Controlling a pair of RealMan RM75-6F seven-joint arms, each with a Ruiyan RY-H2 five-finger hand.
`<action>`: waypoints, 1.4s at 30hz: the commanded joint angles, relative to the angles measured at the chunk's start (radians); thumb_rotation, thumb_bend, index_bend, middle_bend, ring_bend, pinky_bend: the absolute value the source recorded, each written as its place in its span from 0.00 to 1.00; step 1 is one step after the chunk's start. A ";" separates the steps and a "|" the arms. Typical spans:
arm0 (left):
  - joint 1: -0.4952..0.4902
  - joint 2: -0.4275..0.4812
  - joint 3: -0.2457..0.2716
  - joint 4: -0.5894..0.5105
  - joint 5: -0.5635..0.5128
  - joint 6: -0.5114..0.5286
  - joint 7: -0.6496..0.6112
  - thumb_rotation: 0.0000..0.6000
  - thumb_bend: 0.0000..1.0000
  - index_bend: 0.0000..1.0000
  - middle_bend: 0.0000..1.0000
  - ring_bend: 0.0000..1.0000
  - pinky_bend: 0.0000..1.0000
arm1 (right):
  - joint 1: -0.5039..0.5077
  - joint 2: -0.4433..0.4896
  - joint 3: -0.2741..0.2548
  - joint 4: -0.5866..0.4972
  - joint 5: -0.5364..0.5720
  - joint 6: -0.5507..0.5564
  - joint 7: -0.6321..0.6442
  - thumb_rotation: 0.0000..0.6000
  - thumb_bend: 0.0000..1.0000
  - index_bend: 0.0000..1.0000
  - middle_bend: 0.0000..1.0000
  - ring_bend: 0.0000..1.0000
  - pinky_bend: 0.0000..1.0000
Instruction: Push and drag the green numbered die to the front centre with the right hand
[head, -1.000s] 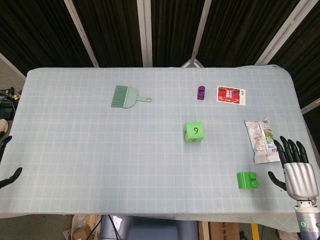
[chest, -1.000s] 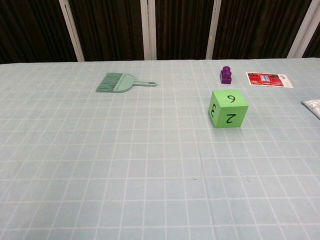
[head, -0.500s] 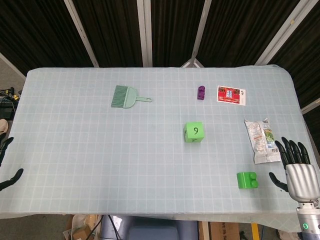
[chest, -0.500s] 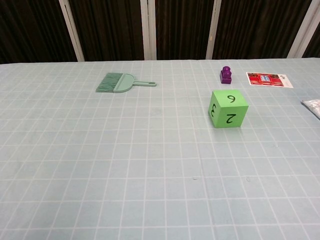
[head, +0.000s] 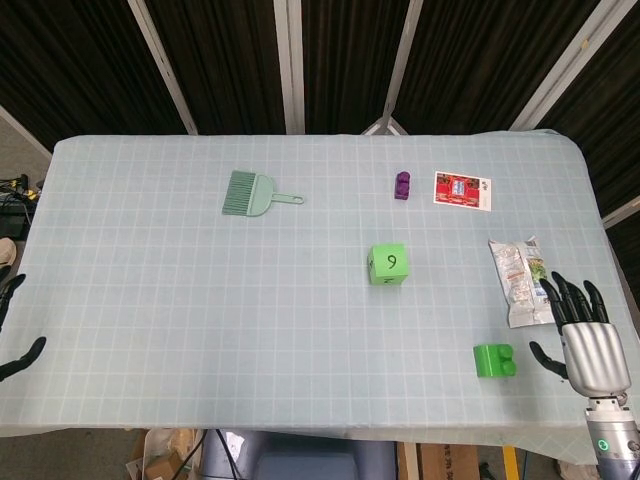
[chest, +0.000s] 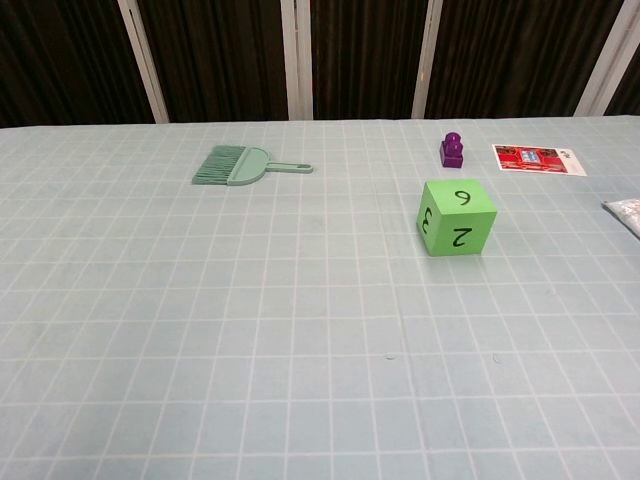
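The green numbered die (head: 388, 264) sits right of the table's middle, a 9 or 6 on its top face; the chest view shows the die (chest: 456, 217) with 3 and 2 on its sides. My right hand (head: 583, 340) hovers at the front right corner, fingers spread, holding nothing, well right of the die. Only the dark fingertips of my left hand (head: 12, 330) show at the left edge of the head view, spread and holding nothing. Neither hand appears in the chest view.
A green toy brick (head: 494, 360) lies just left of my right hand. A crumpled snack packet (head: 520, 280) lies ahead of that hand. Further back are a purple brick (head: 402, 185), a red card (head: 462, 189) and a teal hand brush (head: 251, 194).
My right hand has shifted slightly left and inward, toward the snack packet. The die and the other objects have not moved.
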 joint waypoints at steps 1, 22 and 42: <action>0.000 0.000 -0.001 0.000 -0.004 -0.003 0.001 1.00 0.34 0.10 0.00 0.00 0.08 | 0.030 0.027 0.017 -0.041 0.018 -0.045 -0.043 1.00 0.25 0.07 0.45 0.49 0.37; -0.008 0.001 -0.017 -0.003 -0.050 -0.031 0.006 1.00 0.34 0.10 0.00 0.00 0.08 | 0.651 0.133 0.114 -0.316 0.947 -0.689 -0.717 1.00 0.73 0.16 0.82 0.84 0.69; -0.020 -0.015 -0.028 -0.004 -0.079 -0.054 0.055 1.00 0.34 0.10 0.00 0.00 0.08 | 1.203 -0.038 -0.013 -0.195 1.864 -0.629 -1.085 1.00 0.85 0.04 0.82 0.84 0.69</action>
